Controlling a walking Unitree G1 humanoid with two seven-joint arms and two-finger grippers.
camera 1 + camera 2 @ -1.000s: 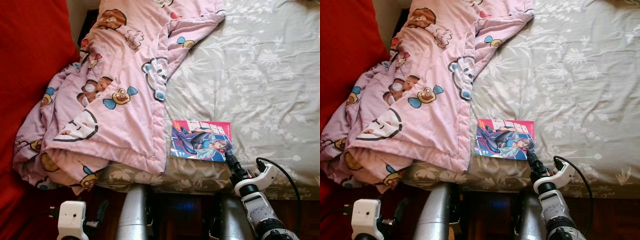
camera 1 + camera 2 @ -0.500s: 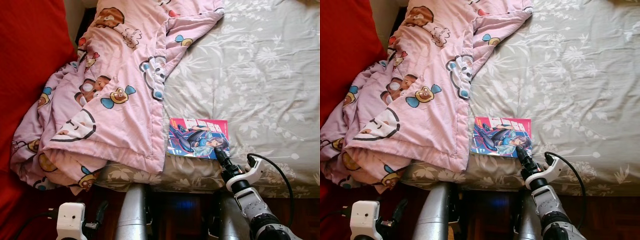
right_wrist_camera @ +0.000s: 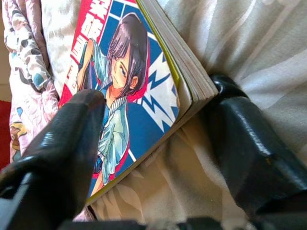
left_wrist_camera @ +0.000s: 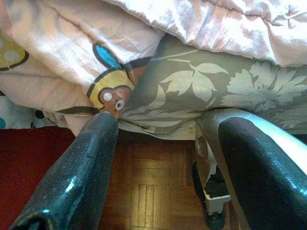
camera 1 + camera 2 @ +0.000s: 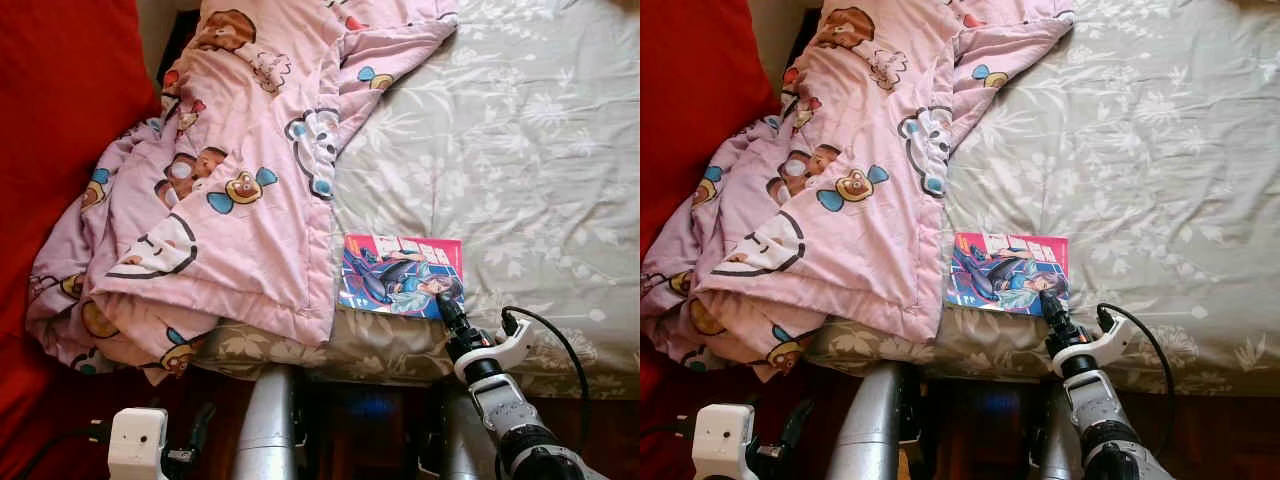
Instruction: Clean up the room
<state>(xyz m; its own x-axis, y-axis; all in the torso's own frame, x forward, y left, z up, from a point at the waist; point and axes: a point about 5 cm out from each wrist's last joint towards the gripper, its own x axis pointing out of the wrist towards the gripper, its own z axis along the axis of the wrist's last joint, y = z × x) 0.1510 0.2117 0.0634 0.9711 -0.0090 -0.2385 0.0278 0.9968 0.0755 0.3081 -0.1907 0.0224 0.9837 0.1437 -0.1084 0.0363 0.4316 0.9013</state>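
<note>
A paperback comic book (image 5: pixel 401 274), its glossy cover printed with a dark-haired cartoon figure in blue, pink and red, lay flat near the front edge of the bed (image 5: pixel 540 150), just beside the hem of a rumpled pink quilt (image 5: pixel 230 190). Large pale characters ran across the cover's red band, too small to read. The right gripper (image 5: pixel 447 309) had reached the book's near right corner, its two black fingers parted around it: in the right wrist view one finger (image 3: pixel 62 143) sat over the cover and the other (image 3: pixel 249 143) beyond the stacked page edges, neither plainly pressing on the book. The bed wore a grey-green sheet of soft, creased cotton printed with pale leaves and blossoms. The quilt, patterned with cartoon bears and round faces, spilled over the bed's front left corner. A red cushion (image 5: pixel 60 110) stood at the left. The left gripper (image 4: pixel 163 163) hung low before the bed's front edge, fingers wide apart, above wood parquet flooring (image 4: pixel 144 191).
</note>
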